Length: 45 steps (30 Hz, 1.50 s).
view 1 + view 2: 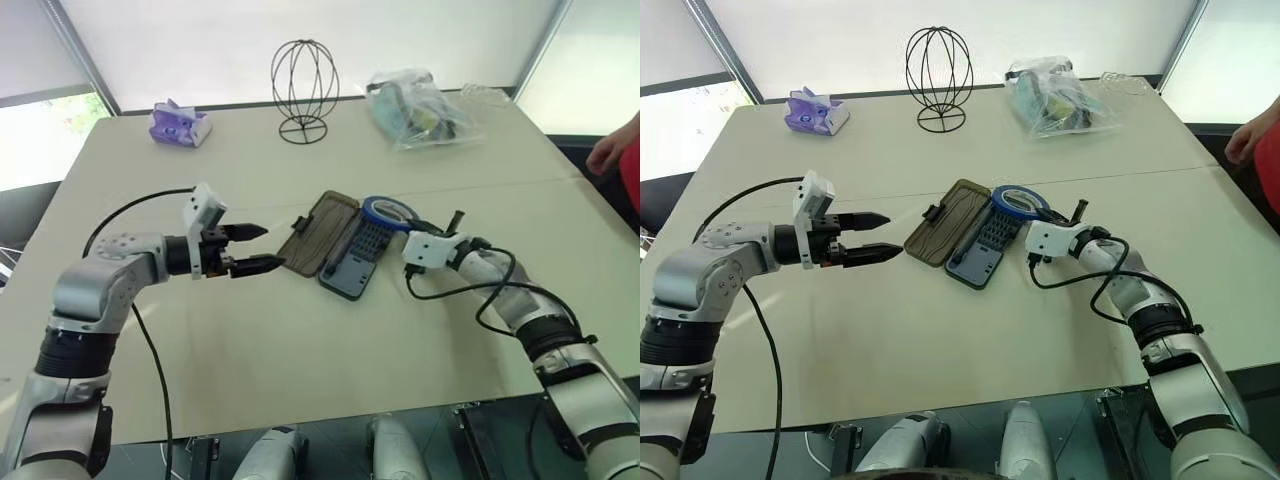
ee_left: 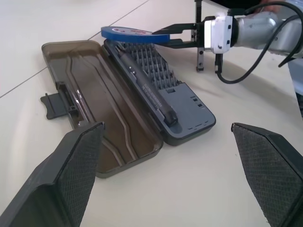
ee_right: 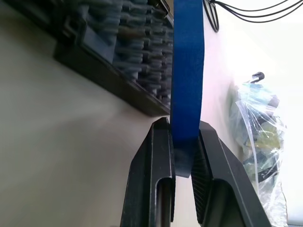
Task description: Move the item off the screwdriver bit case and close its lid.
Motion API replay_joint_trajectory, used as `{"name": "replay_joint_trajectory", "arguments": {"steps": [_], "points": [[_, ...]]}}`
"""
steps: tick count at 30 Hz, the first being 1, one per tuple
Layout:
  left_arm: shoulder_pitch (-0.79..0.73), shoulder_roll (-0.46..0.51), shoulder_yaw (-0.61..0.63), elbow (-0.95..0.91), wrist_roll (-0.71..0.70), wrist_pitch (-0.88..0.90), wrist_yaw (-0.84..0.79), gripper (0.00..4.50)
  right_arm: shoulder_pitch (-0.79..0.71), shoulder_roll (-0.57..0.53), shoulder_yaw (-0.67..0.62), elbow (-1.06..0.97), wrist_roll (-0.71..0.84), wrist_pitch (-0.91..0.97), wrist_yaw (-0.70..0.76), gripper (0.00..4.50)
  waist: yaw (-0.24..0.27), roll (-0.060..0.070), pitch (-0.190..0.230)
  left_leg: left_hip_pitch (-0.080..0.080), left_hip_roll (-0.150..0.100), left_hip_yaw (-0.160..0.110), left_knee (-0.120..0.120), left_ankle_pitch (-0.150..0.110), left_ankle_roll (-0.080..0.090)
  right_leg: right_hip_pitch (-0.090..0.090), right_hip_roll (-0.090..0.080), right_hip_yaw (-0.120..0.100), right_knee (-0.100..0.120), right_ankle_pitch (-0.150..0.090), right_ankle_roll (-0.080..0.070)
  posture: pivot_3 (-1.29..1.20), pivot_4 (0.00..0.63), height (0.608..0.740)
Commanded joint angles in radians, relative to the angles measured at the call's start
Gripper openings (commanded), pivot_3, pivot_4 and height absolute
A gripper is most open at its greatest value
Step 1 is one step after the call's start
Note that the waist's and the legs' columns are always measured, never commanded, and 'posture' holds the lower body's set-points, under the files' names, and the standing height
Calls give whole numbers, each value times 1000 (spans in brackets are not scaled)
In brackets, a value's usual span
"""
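My right gripper (image 3: 182, 156) has its two fingers pinched on the edge of the blue tape ring (image 2: 135, 35), which sits over the far end of the bit tray (image 1: 355, 258). My left gripper (image 1: 252, 249) hangs wide apart just beside the smoky-brown lid (image 1: 320, 232), which lies flat open on the table (image 1: 300, 340). Beyond stand a black wire stand (image 1: 305, 90) and a clear bag (image 1: 420, 108).

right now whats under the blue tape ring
The blue tape ring lies over the far end of the grey-blue tray, on rows of bits. The bits directly beneath it are covered. The right gripper pinches its edge.
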Motion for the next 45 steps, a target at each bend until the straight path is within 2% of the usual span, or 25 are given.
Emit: {"name": "replay_joint_trajectory", "arguments": {"steps": [1, 4, 7, 12, 17, 20, 22, 23, 29, 31, 34, 36, 38, 41, 43, 45], "points": [[-9, -5, 32, -25, -16, -11, 10, 4500, 44, -25, -26, -70, -3, 28, -7, 36, 1, 0, 0, 0, 0, 0, 0, 0, 0, 0, 0, 0, 0, 0, 0, 0, 150, 740], [-13, -12, 26, -18, -14, -17, 15, 4500, 66, -35, -61, -134, -4, 57, -43, 36, 2, 0, 0, 0, 0, 0, 0, 0, 0, 0, 0, 0, 0, 0, 0, 0, 150, 740], [-25, -29, 16, -3, -6, -31, 23, 4500, 84, -51, -183, -234, -17, 174, -199, 36, 5, 1, 1, 0, 0, 0, 0, 0, 0, -1, 0, 1, 1, 0, 0, 0, 150, 740], [-31, -41, 11, -7, -9, -28, 25, 4500, 153, -122, -311, -319, -79, 337, -338, 36, 9, 1, 1, -1, 0, 1, 0, 0, 0, -2, 0, 2, 1, 0, 0, 0, 150, 740], [-17, -42, -11, -14, -6, -28, 6, 4500, 231, -218, -287, -272, -139, 394, -310, 36, 5, 1, 0, -1, -1, 2, 0, 0, 0, -1, 0, 3, 1, 0, 0, 0, 150, 740], [-17, -47, -19, -6, 0, -35, 6, 4500, 238, -237, -270, -244, -140, 404, -278, 36, -4, 2, 1, 0, 0, 6, -1, 0, 0, -2, 0, 7, 1, 0, 0, 0, 150, 740], [-18, -56, -25, -5, 2, -35, 9, 4500, 235, -226, -286, -217, -68, 408, -203, 1020, -6, 2, 1, 0, 0, 8, -1, 0, 0, -3, 0, 9, 1, 0, 0, 0, 150, 740], [-18, -60, -27, -5, 1, -34, 9, 4500, 230, -223, -284, -206, -55, 426, -173, 1340, -5, 2, 1, 0, 0, 9, -1, 0, 0, -3, 0, 9, 1, 0, 0, 0, 150, 740], [-9, -71, -30, -15, -7, -31, 19, 4500, 218, -250, -260, -209, -98, 441, -189, 4353, 3, 2, 1, 0, 0, 9, 0, 0, 0, -2, 1, 9, 0, 0, 0, 0, 150, 740], [-2, -70, -28, -20, -9, -30, 22, 4500, 245, -261, -273, -258, -54, 486, -77, 4446, 5, 2, 1, 0, 0, 9, 0, 0, 0, -2, 0, 9, 0, 0, 0, 0, 150, 740], [5, -74, -13, -11, 1, -49, 40, 4500, 328, -289, -348, -427, -15, 550, -12, 4446, 8, 2, 1, 0, 0, 8, 0, 0, 0, -2, 1, 9, 0, 0, 0, 0, 150, 740], [-9, -89, 0, 33, 35, -93, 83, 4500, 415, -288, -462, -626, 56, 665, 88, 4446, 9, 2, 1, -1, 0, 7, -1, 0, 0, -3, 1, 9, 0, 0, 0, 0, 150, 740], [-34, -111, 2, 99, 87, -153, 138, 4500, 457, -229, -585, -815, 189, 864, 202, 4446, 11, 2, 1, -1, 0, 8, 0, 0, 0, -2, 1, 9, 0, 0, 0, 0, 150, 740], [-80, -140, -16, 209, 163, -234, 190, 4500, 425, -142, -687, -974, 355, 1105, 287, 4446, 12, 1, 0, -1, 1, 8, 2, 0, 0, -1, 1, 9, -1, 0, 0, 0, 150, 740], [-134, -183, -46, 310, 218, -277, 224, 4500, 326, -55, -744, -1074, 531, 1302, 336, 4446, 11, 1, 0, 0, 1, 8, 3, 0, 0, 0, 1, 9, -1, 0, 0, 0, 150, 740], [-179, -226, -83, 401, 266, -316, 230, 4500, 254, 1, -764, -1130, 637, 1421, 358, 4446, 12, 1, 0, -1, 1, 8, 3, 0, 0, 0, 1, 9, -1, 0, 0, 0, 150, 740]]}}
